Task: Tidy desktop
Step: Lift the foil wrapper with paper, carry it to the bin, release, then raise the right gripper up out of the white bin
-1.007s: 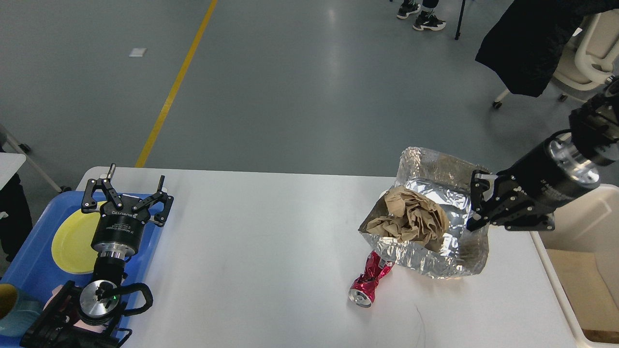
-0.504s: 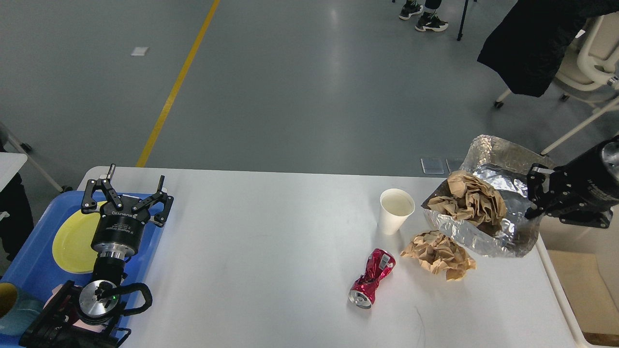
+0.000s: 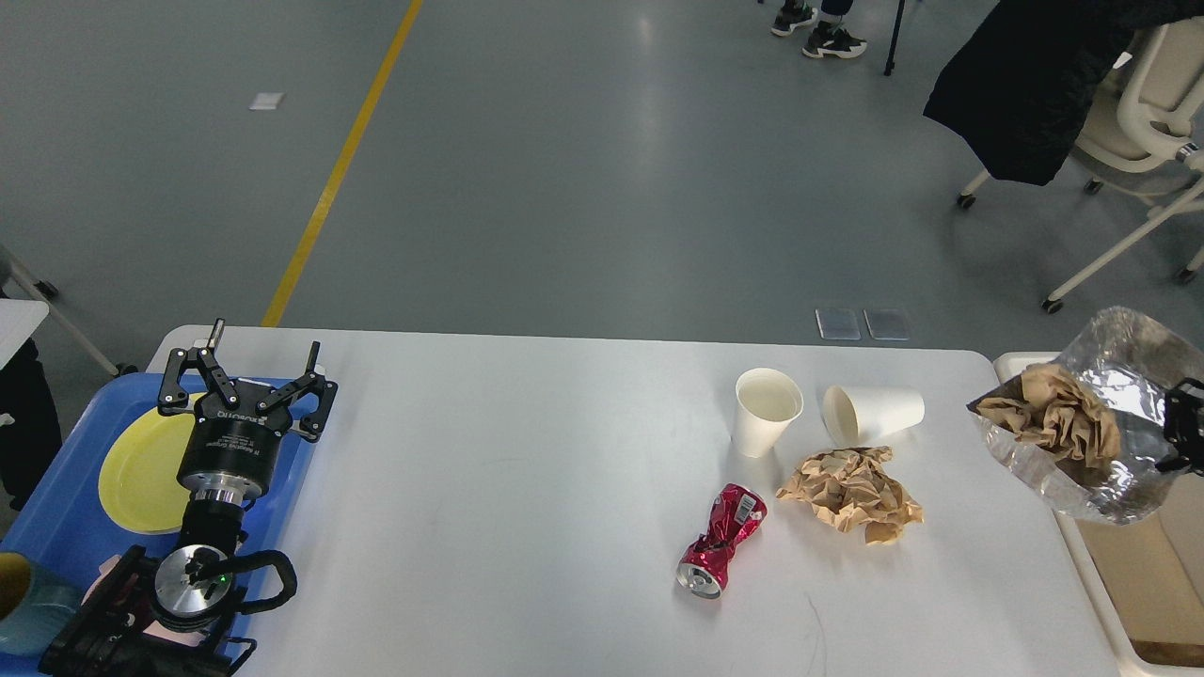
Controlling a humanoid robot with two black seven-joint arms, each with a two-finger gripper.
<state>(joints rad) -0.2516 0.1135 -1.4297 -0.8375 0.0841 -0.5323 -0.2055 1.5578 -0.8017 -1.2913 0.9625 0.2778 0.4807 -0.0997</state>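
Left hand is hovering with its fingers spread over the blue plastic tray, which is carrying a round yellow plate. At the right edge, only a sliver of the right hand is showing against the crumpled silver foil container over the cream-coloured rectangular bin; its grip cannot be told. On the wide white table are lying a crushed red can, crumpled brown paper, an upright white paper cup and a toppled white paper cup.
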